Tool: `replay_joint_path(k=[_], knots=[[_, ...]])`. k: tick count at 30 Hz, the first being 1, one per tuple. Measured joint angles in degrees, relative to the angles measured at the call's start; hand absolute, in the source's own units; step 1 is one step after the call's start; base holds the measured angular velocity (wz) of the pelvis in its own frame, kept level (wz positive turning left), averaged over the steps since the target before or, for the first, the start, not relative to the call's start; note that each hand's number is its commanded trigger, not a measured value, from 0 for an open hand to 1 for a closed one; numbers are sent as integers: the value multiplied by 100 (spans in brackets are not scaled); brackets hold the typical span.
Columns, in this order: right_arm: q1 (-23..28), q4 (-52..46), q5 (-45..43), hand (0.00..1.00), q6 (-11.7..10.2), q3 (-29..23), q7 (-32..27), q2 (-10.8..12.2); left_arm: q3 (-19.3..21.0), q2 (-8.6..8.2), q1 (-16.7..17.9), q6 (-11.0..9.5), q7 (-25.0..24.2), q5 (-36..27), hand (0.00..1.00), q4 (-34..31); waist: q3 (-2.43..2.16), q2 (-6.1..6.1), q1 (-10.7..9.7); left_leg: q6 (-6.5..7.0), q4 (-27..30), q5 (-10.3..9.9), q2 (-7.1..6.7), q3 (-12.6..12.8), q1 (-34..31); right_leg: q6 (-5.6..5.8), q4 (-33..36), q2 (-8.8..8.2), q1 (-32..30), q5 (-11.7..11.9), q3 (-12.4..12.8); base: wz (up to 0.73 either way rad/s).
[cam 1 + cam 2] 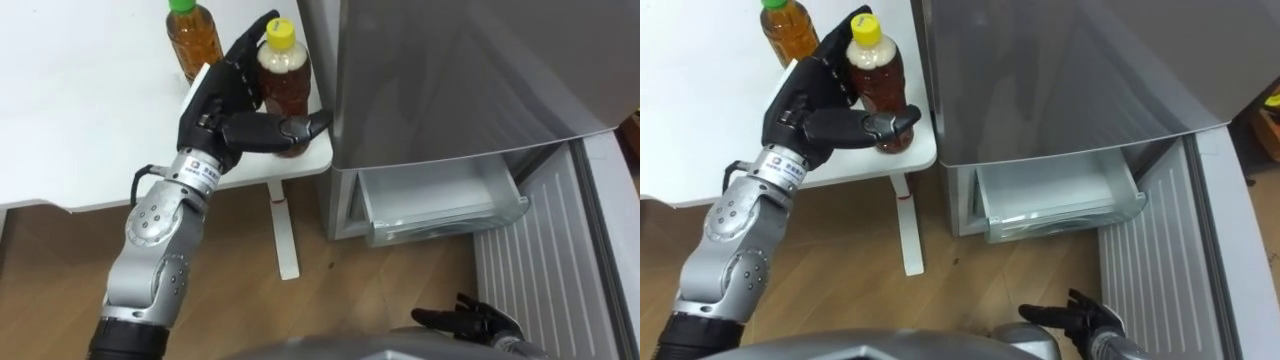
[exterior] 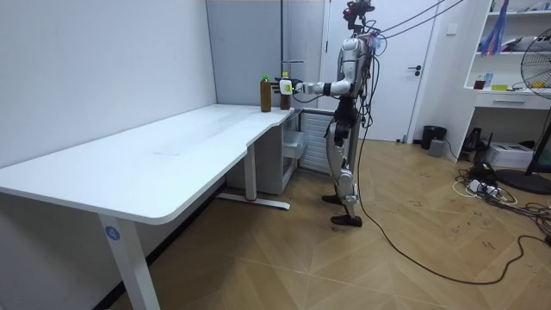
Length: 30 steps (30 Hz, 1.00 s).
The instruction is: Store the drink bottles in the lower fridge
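the robot stands at the far right corner of the white table (image 1: pixel 80 120), beside the grey metal fridge (image 1: pixel 450 70). its left hand (image 1: pixel 225 100) is open around the brown plastic drink bottle with a yellow cap (image 1: pixel 283 75) – fingers behind, thumb across the front – and the bottle stands on the table's corner. a brown plastic drink bottle with a green cap (image 1: pixel 193 35) stands just left of it. the fridge's pale lower drawer (image 1: pixel 440 200) is pulled out. the right hand (image 1: pixel 470 320) hangs low, fingers relaxed.

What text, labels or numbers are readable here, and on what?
None readable.
Yellow-capped brown drink bottle: no legible label.
Green-capped brown drink bottle: no legible label.
Left hand, wrist band: print too small.
Round blue sticker on white table leg: mark too blurred.
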Motion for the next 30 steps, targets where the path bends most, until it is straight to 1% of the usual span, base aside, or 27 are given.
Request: replay_joint_path(k=[1,8,12,15,19,20,23,27,30], knots=[[0,0,0,0,-2,1,-4,0,0,2,0,0,2,0,100,0,1,2,0,0,0,0,0,0,0,0,-1,0,0,0,0,0],[-5,-1,-3,0,-3,-2,0,-4,-11,23,0,0,6,5,100,8,20,14,-8,0,-13,0,1,0,-1,0,-3,1,-2,0,1,0],[-17,0,-4,0,-2,0,1,-11,-93,55,-5,-10,-6,227,100,24,20,13,-13,0,-27,0,3,-3,-1,0,-5,2,-3,0,-10,0],[-22,1,-4,0,-1,1,1,-12,-142,86,2,0,-126,248,100,48,33,1,-12,0,-33,0,3,-4,-1,0,-7,2,-5,0,-17,0],[-26,0,-4,0,-1,3,1,-12,-155,95,2,6,-151,257,100,52,34,0,-15,0,-39,0,5,-4,-2,0,-8,2,-7,0,-22,0],[-26,1,-4,0,-1,2,1,-12,-166,109,3,19,-151,299,100,59,35,-1,-15,0,-40,0,5,-3,-2,0,-8,3,-7,0,-24,0],[-33,0,-4,0,-1,3,1,-11,-267,229,62,217,-217,630,100,67,40,-6,-16,0,-41,0,6,-4,-7,0,-9,3,-13,0,-27,0],[-33,-13,-3,0,-2,25,2,-11,-306,247,85,355,-224,810,100,95,38,-3,-14,0,-35,0,5,-4,-49,0,-8,1,-51,0,-26,0],[-32,-13,-1,0,-10,48,1,-18,-301,247,85,357,-208,810,100,95,31,12,-15,0,2,0,5,-6,-96,0,-8,0,-81,0,-26,0]])
